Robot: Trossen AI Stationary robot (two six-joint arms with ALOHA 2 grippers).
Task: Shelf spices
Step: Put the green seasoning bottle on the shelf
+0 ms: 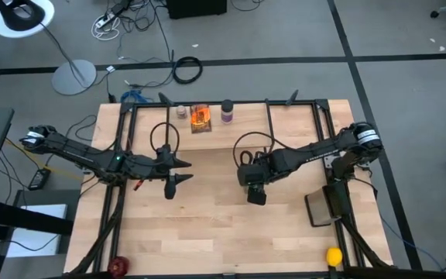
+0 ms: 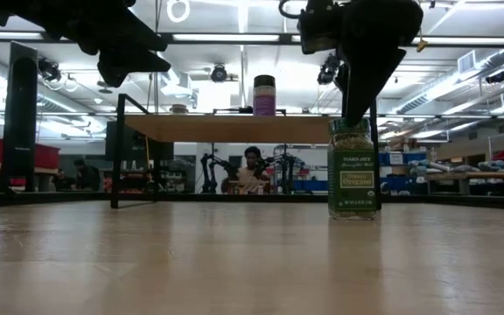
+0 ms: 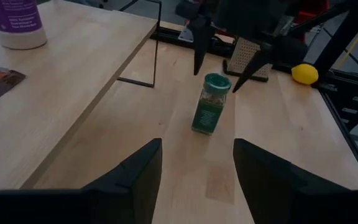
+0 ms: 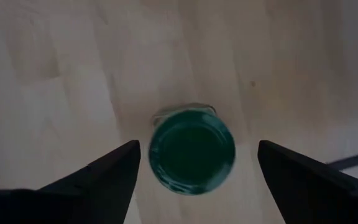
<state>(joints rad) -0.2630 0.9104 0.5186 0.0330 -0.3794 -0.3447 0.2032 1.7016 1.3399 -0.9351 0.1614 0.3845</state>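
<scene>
R tool (image 4: 194,165) spread wide directly above upright green-lidded jar (image 3: 210,104) on bench (image 1: 207,232), not touching; L tool (image 3: 197,165) apart, empty.

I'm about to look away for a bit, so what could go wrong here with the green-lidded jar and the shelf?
The right gripper hangs open right above the green-lidded jar; descending off-centre, a fingertip could clip the lid and tip the upright jar.

The shelf already carries a purple-labelled jar, an orange packet and a tiny jar; setting another down there might bump them.

The left gripper waits close by, so the arms could brush.
</scene>
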